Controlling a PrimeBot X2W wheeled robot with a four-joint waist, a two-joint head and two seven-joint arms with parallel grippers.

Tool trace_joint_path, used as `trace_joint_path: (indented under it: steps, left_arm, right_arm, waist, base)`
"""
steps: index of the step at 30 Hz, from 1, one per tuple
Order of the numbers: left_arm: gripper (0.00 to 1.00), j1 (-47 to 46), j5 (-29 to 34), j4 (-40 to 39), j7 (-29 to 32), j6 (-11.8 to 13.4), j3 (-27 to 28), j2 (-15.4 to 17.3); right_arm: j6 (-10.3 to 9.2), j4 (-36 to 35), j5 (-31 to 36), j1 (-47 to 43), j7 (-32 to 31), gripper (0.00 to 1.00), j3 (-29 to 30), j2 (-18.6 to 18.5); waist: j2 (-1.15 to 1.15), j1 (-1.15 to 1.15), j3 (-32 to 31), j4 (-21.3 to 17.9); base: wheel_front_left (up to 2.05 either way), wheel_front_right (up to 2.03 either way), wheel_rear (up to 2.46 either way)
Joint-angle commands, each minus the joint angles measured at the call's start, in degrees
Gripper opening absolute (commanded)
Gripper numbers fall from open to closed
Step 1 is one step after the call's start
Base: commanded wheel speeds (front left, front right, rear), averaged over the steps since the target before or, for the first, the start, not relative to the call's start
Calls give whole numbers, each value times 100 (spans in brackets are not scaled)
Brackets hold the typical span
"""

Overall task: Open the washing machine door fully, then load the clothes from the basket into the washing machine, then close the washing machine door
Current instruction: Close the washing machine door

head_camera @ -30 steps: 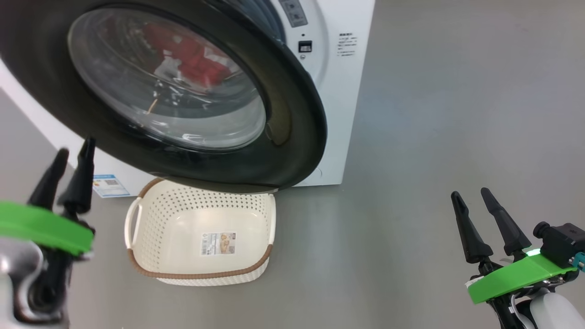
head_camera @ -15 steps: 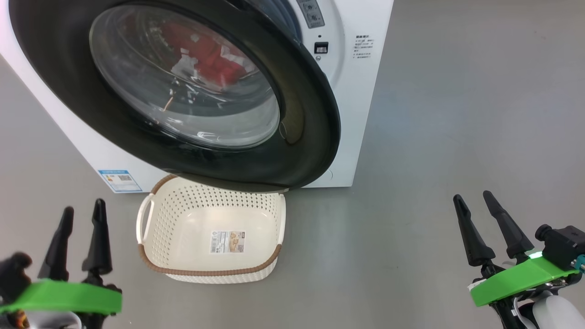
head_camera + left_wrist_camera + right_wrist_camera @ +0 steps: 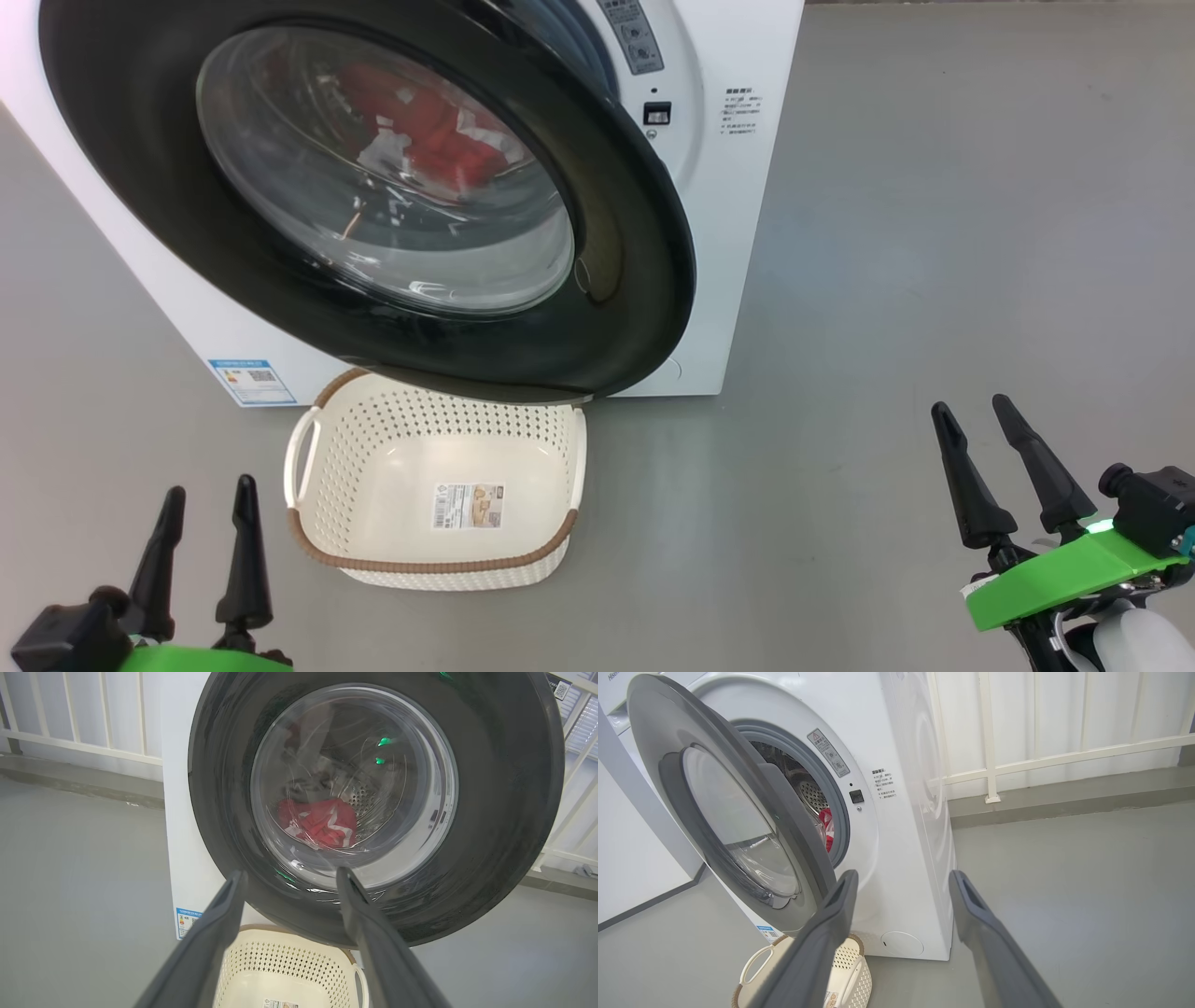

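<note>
Grey floor [image 3: 887,280] meets white railing [image 3: 1017,767]; washer [image 3: 738,233] far left, door [image 3: 635,280] ajar over basket [image 3: 439,565], clothes [image 3: 439,140] inside. Left end effector [image 3: 210,487] and right end effector [image 3: 969,405] gape, empty.

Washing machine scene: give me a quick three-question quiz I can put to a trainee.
1. True or false: the basket has no clothes in it.
2. The washing machine door is: A) latched shut, B) standing ajar, C) taken off.
3. Fill in: the red clothes lie inside the ____.

Key: 1 true; 2 B; 3 drum.
</note>
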State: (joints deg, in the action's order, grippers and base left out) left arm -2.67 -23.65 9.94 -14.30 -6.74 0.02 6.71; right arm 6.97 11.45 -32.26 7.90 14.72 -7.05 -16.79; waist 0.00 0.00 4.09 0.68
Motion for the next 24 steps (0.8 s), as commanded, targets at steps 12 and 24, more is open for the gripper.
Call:
trace_joint_path:
  steps: [12, 24]
  left_arm:
    - [100, 130, 534, -452, -69, -37, 514, -256]
    - [100, 104, 682, -450, -69, -68, 574, -331]
  right_arm:
    - [52, -172, 102, -75, 28, 100, -89, -141]
    - [52, -187, 213, -54, 28, 100, -94, -131]
  waist:
    - [0, 0, -11, 46]
    - [0, 0, 4, 45]
  base:
    - [0, 0, 0]
    - [0, 0, 0]
